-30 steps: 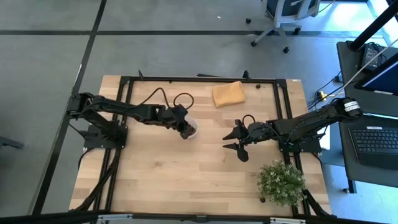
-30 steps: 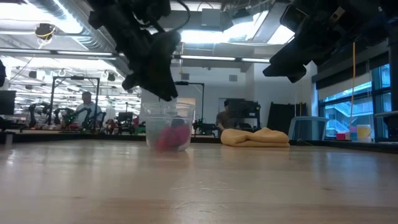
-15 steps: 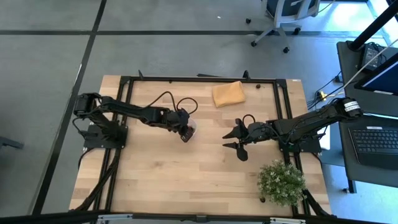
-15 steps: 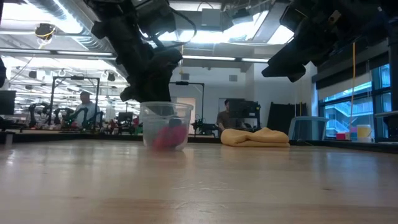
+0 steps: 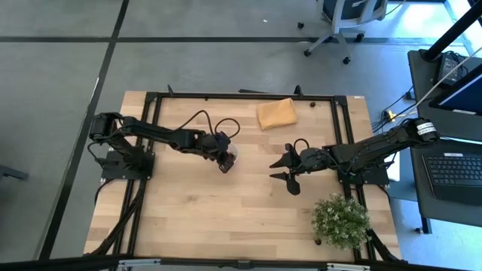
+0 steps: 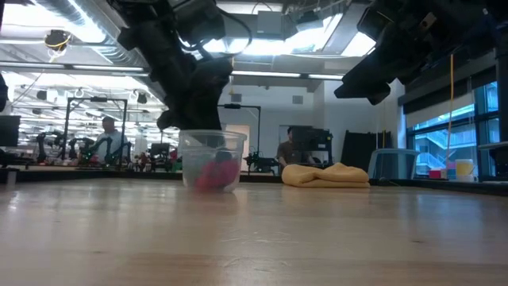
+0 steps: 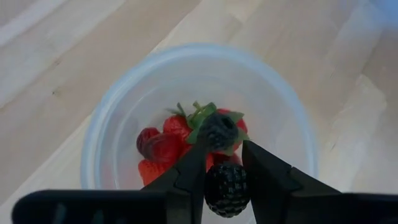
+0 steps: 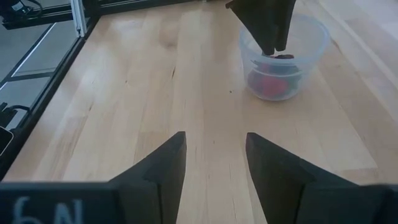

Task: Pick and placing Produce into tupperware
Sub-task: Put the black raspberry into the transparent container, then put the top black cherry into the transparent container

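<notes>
The tupperware (image 5: 233,152), a small round translucent cup (image 7: 124,93), stands on the table left of centre. It holds the produce: red strawberries (image 7: 163,148) with a dark berry (image 7: 217,129) lying on top. My left gripper (image 7: 224,157) reaches into the cup's mouth from above (image 6: 194,119), shut on another dark berry (image 7: 225,188). My right gripper (image 5: 276,171) hovers open above the table right of centre (image 8: 214,135), facing the cup (image 8: 283,46) with nothing between its fingers. My left gripper pinches the dark berry by its two sides (image 7: 211,186) between its two fingers. The fingers slant down into the cup's mouth from the table's left. The berry hangs clear above the red fruit, just short of the fingertips.
A folded orange cloth (image 5: 276,114) lies at the far edge, and a bushy green plant (image 5: 341,220) stands at the near right. Black frame rails (image 5: 226,96) run along the table's edges. Bare wood lies between the cup and my right gripper. People sit in the room behind (image 6: 111,135).
My left gripper has sunk with the dark berry, from a little above the cup down to its rim, tipping slightly steeper. It moved in the first half second and is still moving.
</notes>
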You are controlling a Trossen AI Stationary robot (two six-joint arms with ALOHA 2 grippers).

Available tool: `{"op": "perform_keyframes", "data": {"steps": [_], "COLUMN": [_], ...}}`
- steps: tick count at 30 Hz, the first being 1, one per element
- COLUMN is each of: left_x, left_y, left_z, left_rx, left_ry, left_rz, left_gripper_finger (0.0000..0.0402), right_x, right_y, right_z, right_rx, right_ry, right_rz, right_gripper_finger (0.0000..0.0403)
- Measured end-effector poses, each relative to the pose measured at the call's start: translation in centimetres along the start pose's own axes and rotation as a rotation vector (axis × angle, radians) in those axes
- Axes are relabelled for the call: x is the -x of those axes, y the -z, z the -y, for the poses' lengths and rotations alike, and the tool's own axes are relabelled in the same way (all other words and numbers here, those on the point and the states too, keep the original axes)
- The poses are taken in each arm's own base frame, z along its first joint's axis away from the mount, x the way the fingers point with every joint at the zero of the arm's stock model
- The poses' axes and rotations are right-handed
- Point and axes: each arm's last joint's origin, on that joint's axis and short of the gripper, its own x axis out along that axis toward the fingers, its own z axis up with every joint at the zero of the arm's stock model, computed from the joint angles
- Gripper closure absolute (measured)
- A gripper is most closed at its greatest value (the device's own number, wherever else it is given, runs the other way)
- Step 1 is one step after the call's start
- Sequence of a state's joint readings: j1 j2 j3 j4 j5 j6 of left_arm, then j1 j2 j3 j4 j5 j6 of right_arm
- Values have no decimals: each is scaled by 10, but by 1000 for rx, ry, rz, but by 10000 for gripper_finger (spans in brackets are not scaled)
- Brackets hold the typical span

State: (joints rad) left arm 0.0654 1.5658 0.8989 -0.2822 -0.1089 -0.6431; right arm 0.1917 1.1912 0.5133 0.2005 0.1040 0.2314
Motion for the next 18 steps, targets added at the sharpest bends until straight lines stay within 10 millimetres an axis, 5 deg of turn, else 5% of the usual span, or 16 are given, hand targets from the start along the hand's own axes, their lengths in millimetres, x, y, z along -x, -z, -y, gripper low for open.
{"op": "perform_keyframes", "data": {"steps": [12, 18], "left_x": [6, 33], "left_y": [-14, -23], "left_z": [10, 12], "left_rx": [-33, -114], "left_ry": [102, 148], "left_rz": [143, 241], "left_gripper_finger": [205, 190], "right_x": [0, 0], "right_y": [0, 0], "right_z": [0, 0], "right_rx": [-1, -3], "right_ry": [0, 0], "right_rz": [-1, -1], "right_gripper_finger": [233, 233]}}
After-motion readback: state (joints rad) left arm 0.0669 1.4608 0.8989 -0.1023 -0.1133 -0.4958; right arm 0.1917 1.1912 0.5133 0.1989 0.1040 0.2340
